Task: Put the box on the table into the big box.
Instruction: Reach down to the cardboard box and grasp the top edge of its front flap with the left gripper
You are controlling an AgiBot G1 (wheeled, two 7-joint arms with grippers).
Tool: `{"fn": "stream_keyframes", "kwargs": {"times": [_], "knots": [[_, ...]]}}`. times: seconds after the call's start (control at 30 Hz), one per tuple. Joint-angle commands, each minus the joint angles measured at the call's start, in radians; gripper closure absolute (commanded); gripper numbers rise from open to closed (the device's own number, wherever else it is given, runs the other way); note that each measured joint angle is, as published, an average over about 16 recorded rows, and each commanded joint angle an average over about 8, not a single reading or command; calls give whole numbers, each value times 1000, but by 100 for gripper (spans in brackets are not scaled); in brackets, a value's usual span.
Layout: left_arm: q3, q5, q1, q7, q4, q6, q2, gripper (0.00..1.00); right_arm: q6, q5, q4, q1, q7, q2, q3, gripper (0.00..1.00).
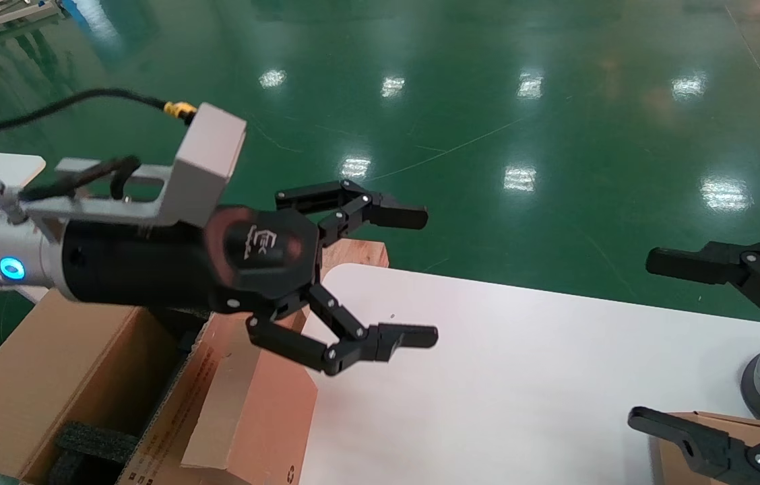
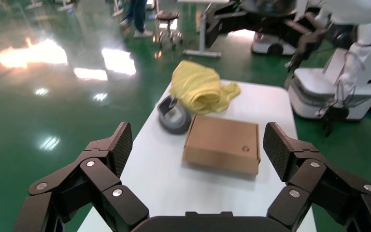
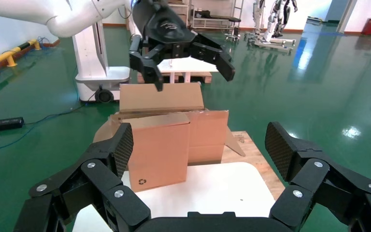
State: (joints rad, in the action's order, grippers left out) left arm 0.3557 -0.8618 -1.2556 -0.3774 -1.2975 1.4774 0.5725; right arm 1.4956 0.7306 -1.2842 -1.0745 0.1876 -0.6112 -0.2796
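The reddish-brown box [image 3: 159, 150] stands on edge at the table's [image 3: 207, 188] far end, its recycling mark low at one corner. In the head view the box [image 1: 279, 424] is at the table's [image 1: 521, 377] left edge, against the big box [image 1: 50, 377] with black foam [image 1: 93, 441] inside. My left gripper [image 1: 424, 276] is open and empty, in the air above the box; it also shows in the right wrist view [image 3: 193, 77]. My right gripper [image 1: 646, 337] is open and empty over the table's right end, facing the box from afar [image 3: 199, 140].
A paler tan box [image 2: 222, 142] lies flat near the right gripper, with a grey tape roll [image 2: 174, 116] and a yellow cloth [image 2: 203, 89] behind it. A wooden pallet [image 3: 251, 154] sits beside the big box's flaps [image 3: 207, 130]. Green floor surrounds the table.
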Motion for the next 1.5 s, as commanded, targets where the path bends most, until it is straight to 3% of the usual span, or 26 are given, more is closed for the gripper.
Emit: {"fn": "stream_keyframes", "kwargs": {"times": [0.03,0.37,0.73,1.0,1.5], "knots": [[13,-27,-34,-35,-3,0,-3,0,0,0,0,0,0,0,0,0],[81,-182,-101,-169,-34,-12,-30,0,0,0,0,0,0,0,0,0],[200,-403,-156,-363,-67,-60,-45,0,0,0,0,0,0,0,0,0],[303,-542,-254,-511,-82,-61,-50,0,0,0,0,0,0,0,0,0],[493,-653,-407,-690,-96,-34,-36,0,0,0,0,0,0,0,0,0]]}}
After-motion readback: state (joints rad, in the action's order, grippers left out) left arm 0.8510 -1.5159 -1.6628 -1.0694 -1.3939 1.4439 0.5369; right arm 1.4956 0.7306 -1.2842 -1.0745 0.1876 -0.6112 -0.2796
